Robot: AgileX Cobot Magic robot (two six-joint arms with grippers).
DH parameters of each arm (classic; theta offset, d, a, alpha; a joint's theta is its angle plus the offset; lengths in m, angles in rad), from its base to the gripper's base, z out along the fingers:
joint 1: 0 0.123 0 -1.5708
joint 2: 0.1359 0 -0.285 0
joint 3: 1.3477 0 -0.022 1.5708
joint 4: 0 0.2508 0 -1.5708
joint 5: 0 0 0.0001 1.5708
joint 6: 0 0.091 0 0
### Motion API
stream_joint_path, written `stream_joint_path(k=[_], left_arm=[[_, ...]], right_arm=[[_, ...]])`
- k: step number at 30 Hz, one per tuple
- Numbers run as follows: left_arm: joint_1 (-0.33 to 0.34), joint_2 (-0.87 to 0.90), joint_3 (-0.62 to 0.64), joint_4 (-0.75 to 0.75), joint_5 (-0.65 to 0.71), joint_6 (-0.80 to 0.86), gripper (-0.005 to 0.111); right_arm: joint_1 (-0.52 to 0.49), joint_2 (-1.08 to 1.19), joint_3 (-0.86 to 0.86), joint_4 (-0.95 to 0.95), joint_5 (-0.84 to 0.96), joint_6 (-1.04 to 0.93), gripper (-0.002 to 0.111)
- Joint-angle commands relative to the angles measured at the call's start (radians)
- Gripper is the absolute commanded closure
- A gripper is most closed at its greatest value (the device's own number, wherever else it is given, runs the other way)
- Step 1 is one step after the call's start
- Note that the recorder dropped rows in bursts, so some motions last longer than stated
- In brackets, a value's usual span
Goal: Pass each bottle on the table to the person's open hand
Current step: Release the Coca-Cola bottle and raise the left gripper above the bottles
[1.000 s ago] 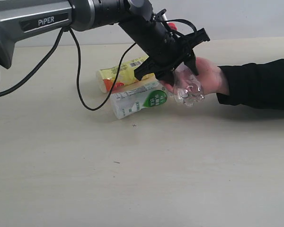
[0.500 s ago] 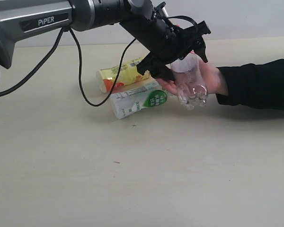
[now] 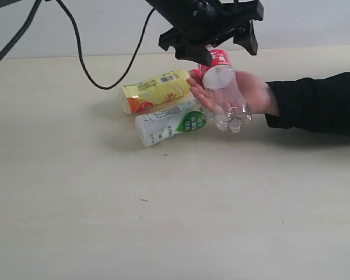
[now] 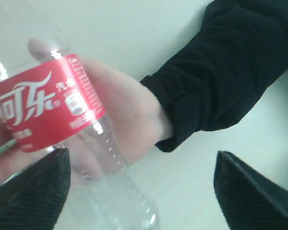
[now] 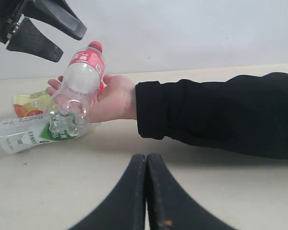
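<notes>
And the red-label bottle point(image 3: 224, 87) is in the open hand point(image 3: 254, 92)! It lies tilted across the palm, red cap up and clear base hanging past the fingers. The black sleeve point(image 3: 315, 102) stretches in from the right.

The left end effector point(image 3: 228, 53) hangs just above the cap with its fingers spread wide apart, gripping nothing. In the right wrist view it is plainly off the bottle.

Down on the counter point(image 3: 163, 221), two more bottles lie on their sides. The yellow one point(image 3: 154, 90) is at the back. The white one with the green label point(image 3: 172, 123) is in front, close against the yellow one, its end just beside the fingers of the hand.

The right end effector point(image 5: 146, 160) sits well above the counter on the near side, fingers pressed together, nothing between them, well apart from the bottles.
</notes>
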Motion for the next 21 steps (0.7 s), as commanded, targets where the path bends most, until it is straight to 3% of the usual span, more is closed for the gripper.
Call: stream_joint_path(k=[1,21], left_arm=[[0.004,-0.043,-0.007,0.128,0.102,0.035,0.029],[-0.03,-0.053,-0.007,0.227,0.269,0.202,0.029]], right_arm=[[0.004,-0.004,0.005,-0.003,-0.008,-0.005,0.108],[0.004,-0.004,0.005,-0.003,-0.008,-0.005,0.108]])
